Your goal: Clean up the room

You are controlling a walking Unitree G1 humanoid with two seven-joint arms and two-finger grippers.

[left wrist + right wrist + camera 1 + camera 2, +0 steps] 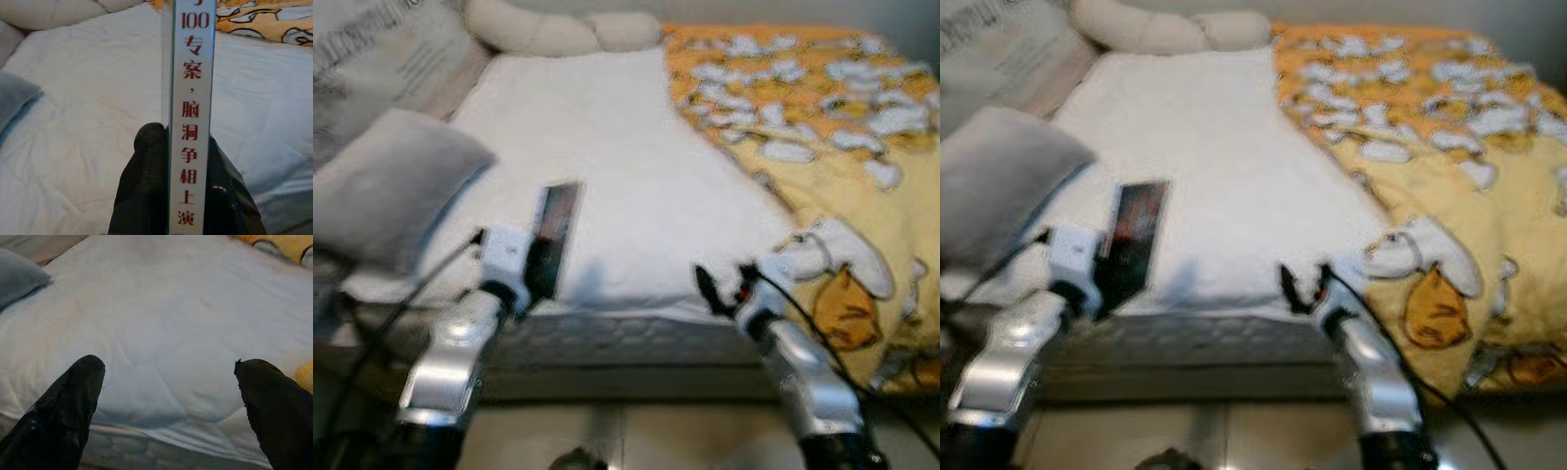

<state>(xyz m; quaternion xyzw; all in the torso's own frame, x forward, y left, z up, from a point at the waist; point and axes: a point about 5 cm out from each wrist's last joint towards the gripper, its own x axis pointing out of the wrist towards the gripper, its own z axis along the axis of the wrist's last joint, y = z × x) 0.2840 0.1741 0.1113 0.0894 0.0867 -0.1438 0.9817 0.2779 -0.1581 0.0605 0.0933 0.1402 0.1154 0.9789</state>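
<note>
Left wrist view: a thin book (190,122) is pinched by its spine in the left gripper (514,279) above the bed (626,196); it could slip. The right gripper (166,396) is held open, empty.

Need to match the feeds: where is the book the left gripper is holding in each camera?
Left eye view: book, lower left of centre, raised over the bed's near edge in the left gripper.
Right eye view: same book, further left.
Left wrist view: spine with red lettering, centre, pinched between the black fingers.
Right wrist view: not there.
Shared landmark: white quilt.
</note>
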